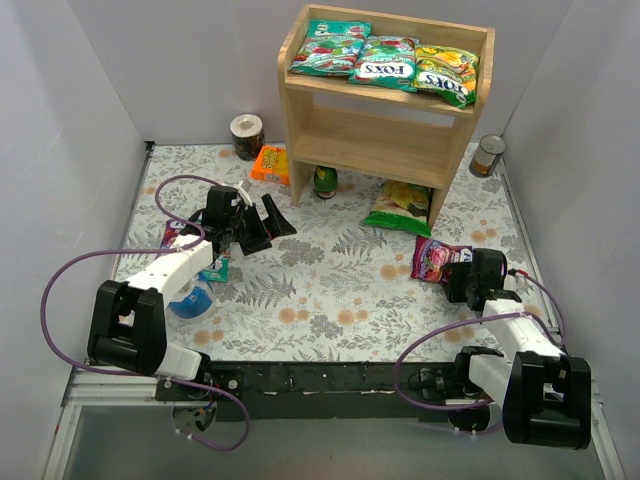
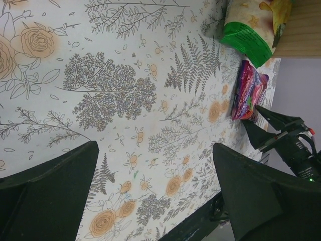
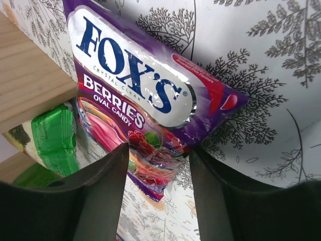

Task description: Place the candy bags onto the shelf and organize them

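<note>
The wooden shelf (image 1: 375,140) stands at the back and holds three FOX'S candy bags on its top tier: teal (image 1: 330,48), teal-green (image 1: 385,60) and yellow-green (image 1: 448,72). A purple FOX'S Berries bag (image 1: 435,257) lies on the table at the right. My right gripper (image 1: 455,280) is closing on its near corner; in the right wrist view the bag (image 3: 135,75) crumples between my fingers (image 3: 158,165). My left gripper (image 1: 272,225) is open and empty over the cloth (image 2: 155,191). A purple bag (image 1: 172,237) and a teal bag (image 1: 218,266) lie partly hidden under my left arm.
A larger green-and-yellow snack bag (image 1: 400,208) lies at the shelf's foot beside the purple bag. A small orange packet (image 1: 270,163), a tin (image 1: 247,135), a green can (image 1: 325,182), another tin (image 1: 488,155) and a blue object (image 1: 190,298) stand around. White walls close in both sides.
</note>
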### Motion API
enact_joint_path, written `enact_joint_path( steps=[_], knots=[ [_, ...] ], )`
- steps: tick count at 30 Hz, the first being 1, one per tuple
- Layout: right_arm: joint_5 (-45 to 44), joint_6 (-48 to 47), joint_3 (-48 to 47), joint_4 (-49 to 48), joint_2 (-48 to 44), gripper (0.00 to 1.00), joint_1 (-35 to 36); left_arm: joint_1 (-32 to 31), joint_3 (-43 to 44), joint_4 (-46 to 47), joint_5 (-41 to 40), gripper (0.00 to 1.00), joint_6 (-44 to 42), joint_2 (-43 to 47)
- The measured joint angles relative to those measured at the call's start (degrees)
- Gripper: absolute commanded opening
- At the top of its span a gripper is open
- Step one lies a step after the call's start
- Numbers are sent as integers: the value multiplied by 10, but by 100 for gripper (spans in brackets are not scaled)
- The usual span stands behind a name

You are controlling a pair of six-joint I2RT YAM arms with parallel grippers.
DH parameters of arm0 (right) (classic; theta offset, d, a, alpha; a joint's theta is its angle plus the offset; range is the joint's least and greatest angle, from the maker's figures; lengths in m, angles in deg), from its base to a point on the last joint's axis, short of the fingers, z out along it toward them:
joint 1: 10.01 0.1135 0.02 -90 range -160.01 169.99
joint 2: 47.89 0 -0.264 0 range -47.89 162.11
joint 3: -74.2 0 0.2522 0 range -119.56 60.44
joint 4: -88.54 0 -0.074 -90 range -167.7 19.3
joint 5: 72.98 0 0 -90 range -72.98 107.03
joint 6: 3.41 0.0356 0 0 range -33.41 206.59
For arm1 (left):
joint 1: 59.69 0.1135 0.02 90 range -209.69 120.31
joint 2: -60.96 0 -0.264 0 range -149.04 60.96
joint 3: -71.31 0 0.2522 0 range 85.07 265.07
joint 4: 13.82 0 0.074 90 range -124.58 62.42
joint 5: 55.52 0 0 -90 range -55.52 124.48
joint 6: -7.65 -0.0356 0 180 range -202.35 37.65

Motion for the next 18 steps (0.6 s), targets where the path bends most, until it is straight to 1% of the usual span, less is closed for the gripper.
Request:
enact_joint_path(
  steps=[2, 4, 5, 6, 8, 9, 10, 11, 16, 18],
  knots=[
    [-4, -8, 0, 6, -3, 51, 0, 0, 0, 0, -2, 98, -1, 0],
    [-8, -21, 0, 15, -9, 43, -1, 0, 2, -2, -7, 98, -1, -1],
    [-8, -30, 0, 17, -13, 38, -3, 0, 5, -3, -8, 98, -1, -2],
    [-9, -37, 0, 19, -16, 30, -4, 0, 9, -2, -9, 98, 0, -3],
    [-10, -53, 0, 25, -20, 22, -6, 0, 19, -2, -9, 98, 0, -7],
    [-10, -59, 0, 26, -22, 13, -7, 0, 24, -1, -9, 98, 0, -10],
    [-10, -66, 0, 28, -25, 9, -7, 0, 27, 1, -9, 98, -1, -12],
    [-9, -74, 0, 28, -28, 2, -8, 0, 29, 2, -9, 98, -1, -13],
    [1, -122, -1, 44, -54, 1, -8, 0, 32, 2, -9, 98, -1, -20],
    [8, -148, -10, 68, -68, 1, -9, 0, 33, 2, -7, 98, -1, -20]
  ],
)
